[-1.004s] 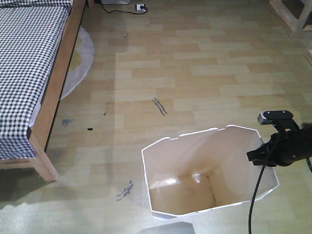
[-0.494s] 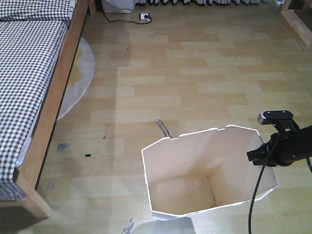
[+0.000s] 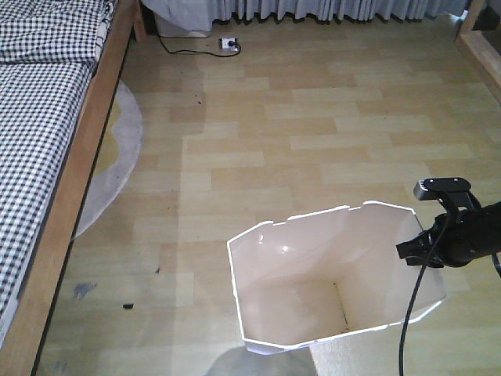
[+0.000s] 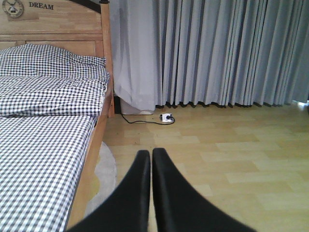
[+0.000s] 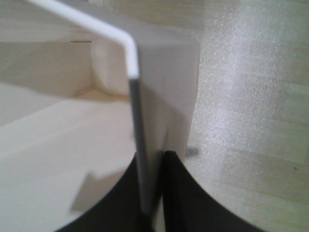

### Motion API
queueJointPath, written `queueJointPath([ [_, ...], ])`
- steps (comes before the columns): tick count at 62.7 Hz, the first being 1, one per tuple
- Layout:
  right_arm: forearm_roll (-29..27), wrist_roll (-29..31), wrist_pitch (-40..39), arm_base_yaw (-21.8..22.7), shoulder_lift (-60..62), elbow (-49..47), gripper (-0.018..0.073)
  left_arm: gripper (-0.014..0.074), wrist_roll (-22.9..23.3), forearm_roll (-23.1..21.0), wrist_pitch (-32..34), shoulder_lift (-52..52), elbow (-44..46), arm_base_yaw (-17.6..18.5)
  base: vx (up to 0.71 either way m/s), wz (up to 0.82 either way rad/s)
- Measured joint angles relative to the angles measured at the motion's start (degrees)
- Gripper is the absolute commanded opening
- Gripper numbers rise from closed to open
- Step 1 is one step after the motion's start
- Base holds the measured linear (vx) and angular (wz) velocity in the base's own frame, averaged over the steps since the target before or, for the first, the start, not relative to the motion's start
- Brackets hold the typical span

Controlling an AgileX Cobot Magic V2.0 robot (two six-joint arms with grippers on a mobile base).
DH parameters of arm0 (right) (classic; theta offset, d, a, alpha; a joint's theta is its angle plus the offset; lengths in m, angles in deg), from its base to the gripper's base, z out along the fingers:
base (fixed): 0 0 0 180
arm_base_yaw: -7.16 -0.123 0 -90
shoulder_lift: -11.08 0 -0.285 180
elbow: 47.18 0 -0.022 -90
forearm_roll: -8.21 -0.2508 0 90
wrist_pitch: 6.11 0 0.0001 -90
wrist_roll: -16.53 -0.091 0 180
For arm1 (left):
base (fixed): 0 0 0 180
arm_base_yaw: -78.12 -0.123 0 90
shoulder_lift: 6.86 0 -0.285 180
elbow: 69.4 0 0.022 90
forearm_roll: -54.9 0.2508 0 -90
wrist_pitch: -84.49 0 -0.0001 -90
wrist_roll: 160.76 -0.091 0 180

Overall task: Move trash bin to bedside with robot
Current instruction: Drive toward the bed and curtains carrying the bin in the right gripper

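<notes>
Far left: the bed is running along the frame edge, its wooden side rail facing the floor, with a pale round rug showing from under it. The left claw is pointing along that rail toward the curtains, fingers pressed together on nothing, and is looking like the nearer arm to the bed. Centre-right: the trash bin is standing upright, mouth open, well apart from the bed, with bare boards lying between; whether its base is touching the floor, I cannot tell. Right: the right claw is pinching the bin's thin right-hand wall just under the rim, one finger inside, one outside. So the bedside is lying leftward of the gripped bin, and the rug edge and rail are looking like the likely snags. A power strip is lying far ahead, off that path.
</notes>
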Motion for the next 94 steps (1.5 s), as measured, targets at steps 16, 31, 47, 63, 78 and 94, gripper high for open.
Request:
queueJointPath([
  [16, 0.0, 0.0, 0.1, 0.0, 0.0, 0.0, -0.0006, -0.0006, 0.0, 0.0, 0.0, 0.0, 0.0, 0.0, 0.41, 0.02],
  [31, 0.0, 0.0, 0.1, 0.0, 0.0, 0.0, -0.0006, -0.0006, 0.0, 0.0, 0.0, 0.0, 0.0, 0.0, 0.41, 0.01],
  [47, 0.0, 0.0, 0.1, 0.0, 0.0, 0.0, -0.0006, -0.0006, 0.0, 0.0, 0.0, 0.0, 0.0, 0.0, 0.41, 0.0],
  [63, 0.0, 0.0, 0.1, 0.0, 0.0, 0.0, -0.0006, -0.0006, 0.0, 0.0, 0.0, 0.0, 0.0, 0.0, 0.42, -0.01],
  [78, -0.1, 0.0, 0.0, 0.0, 0.0, 0.0, -0.0006, -0.0006, 0.0, 0.0, 0.0, 0.0, 0.0, 0.0, 0.42, 0.0],
  [94, -0.1, 0.0, 0.0, 0.0, 0.0, 0.0, -0.0006, -0.0006, 0.0, 0.0, 0.0, 0.0, 0.0, 0.0, 0.4, 0.03],
])
